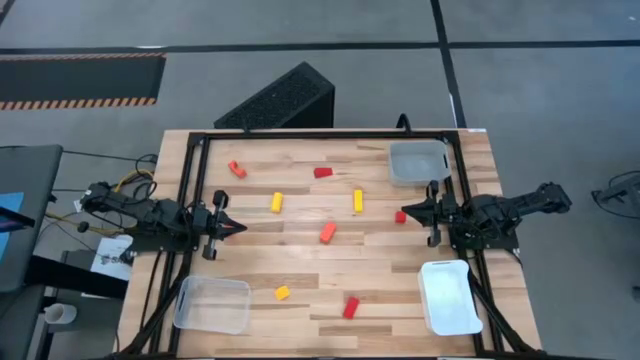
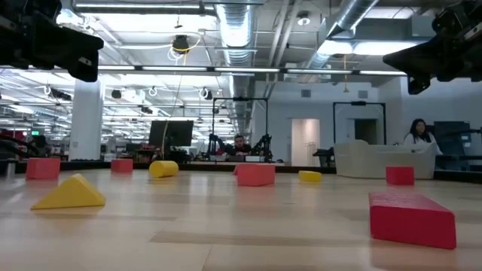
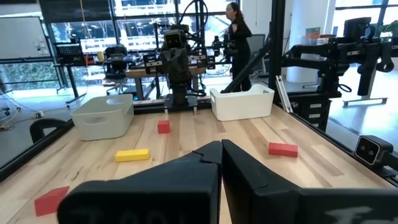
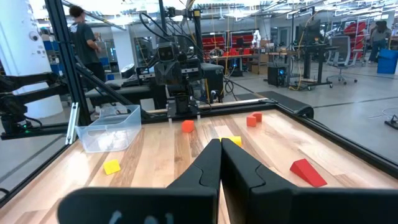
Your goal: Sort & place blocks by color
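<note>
1. Progress: nothing sorted yet, as far as the views show. All blocks lie loose on the desk [image 1: 300, 290]; the three trays, the clear tray [image 1: 212, 304] at the near left, the white tray [image 1: 449, 297] at the near right and the grey tray [image 1: 418, 162] at the far right, look empty.
2. Left pincer [image 1: 232, 229] hovers at the desk's left edge, fingers pressed together, holding nothing. Right pincer [image 1: 408, 209] at the right edge, likewise closed and empty (a small red block [image 1: 400, 216] sits just beside its tip, not gripped).
3. Block positions, high view: orange block [image 1: 237, 169] far left; red wedge [image 1: 322, 172] far centre; two yellow bars [image 1: 276, 202] and [image 1: 357, 201] mid-desk; orange bar [image 1: 327, 233] at centre; yellow chunk [image 1: 282, 293] and red bar [image 1: 351, 307] near the front edge.
4. Long axes: both yellow bars run front-to-back; the orange bar and red bar lie diagonally, tilted toward the far right.
5. Left to do: everything, judged from the bare trays.
</note>
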